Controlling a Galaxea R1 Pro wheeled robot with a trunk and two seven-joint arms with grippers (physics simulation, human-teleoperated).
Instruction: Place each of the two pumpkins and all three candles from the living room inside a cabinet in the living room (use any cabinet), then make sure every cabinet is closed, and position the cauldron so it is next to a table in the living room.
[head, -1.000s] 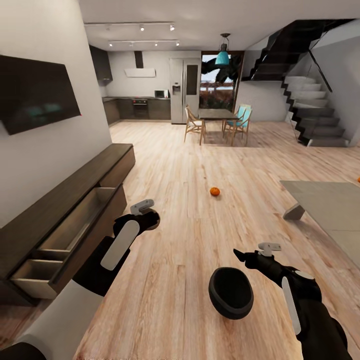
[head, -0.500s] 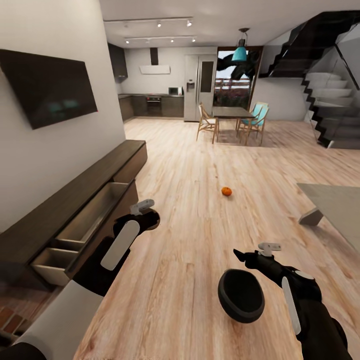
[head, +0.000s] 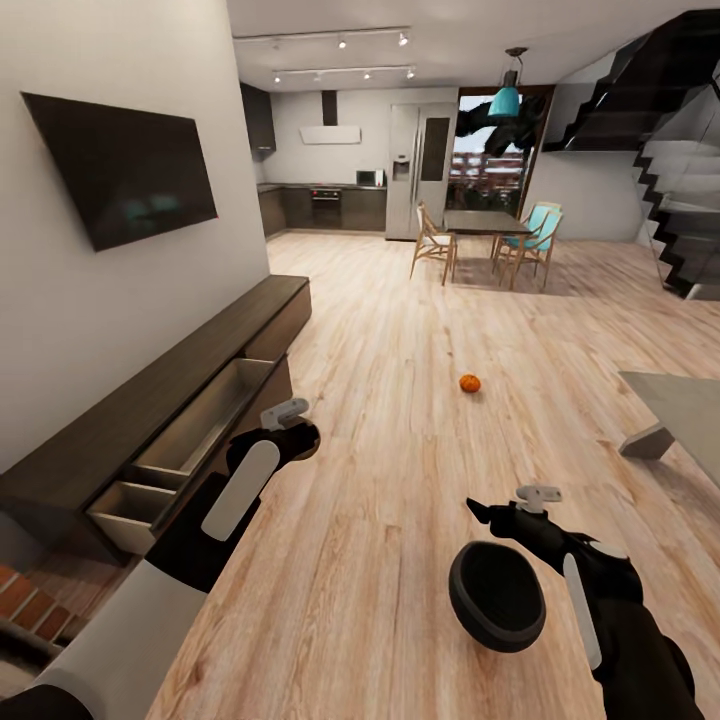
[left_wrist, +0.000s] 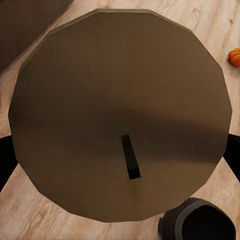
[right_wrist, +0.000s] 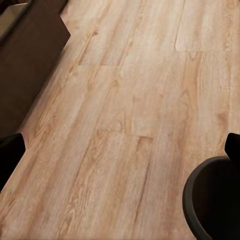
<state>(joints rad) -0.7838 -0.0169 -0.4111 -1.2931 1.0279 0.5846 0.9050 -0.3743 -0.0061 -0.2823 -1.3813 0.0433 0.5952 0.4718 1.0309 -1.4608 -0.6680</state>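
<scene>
Left claw (head: 300, 432) is clamped on a candle (left_wrist: 120, 112); right claw (head: 487, 515), grip unclear, by the cauldron (head: 496, 596); pumpkin (head: 470, 383) on open floor; cabinet (head: 190, 400) drawers open.

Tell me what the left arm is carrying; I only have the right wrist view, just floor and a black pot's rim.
Observer: The left claw is closed on a candle, wick end facing its camera.
Operator: Any pumpkin around?
Observer: One pumpkin lies on the wooden floor ahead, well beyond the pot.
Operator: Is the cabinet ready?
Observer: Yes, two drawers stand pulled out of the cabinet on the robot's left.
</scene>
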